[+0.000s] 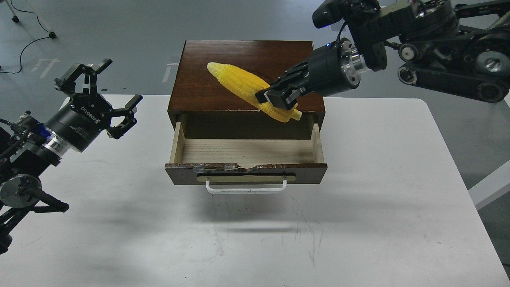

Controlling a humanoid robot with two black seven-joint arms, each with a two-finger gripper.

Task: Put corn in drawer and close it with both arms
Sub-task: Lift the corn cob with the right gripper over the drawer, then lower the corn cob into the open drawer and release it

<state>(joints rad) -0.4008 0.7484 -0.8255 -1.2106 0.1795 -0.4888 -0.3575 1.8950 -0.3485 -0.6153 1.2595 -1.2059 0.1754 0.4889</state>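
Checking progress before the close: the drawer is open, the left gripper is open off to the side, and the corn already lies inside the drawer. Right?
Not quite. The head view shows the corn in the air above the cabinet, with the right gripper closed on it. The drawer is open but empty, and the left gripper is open.

Robotics lab, test bench.
Plain white table [398, 167] on bare grey floor [131, 24]; loose black cables [24, 50] trail far left with a stand foot [15, 18]. White tape marks [47, 63] on floor. Lone wooden cabinet [239, 59] set as a prop, no furnishings around.
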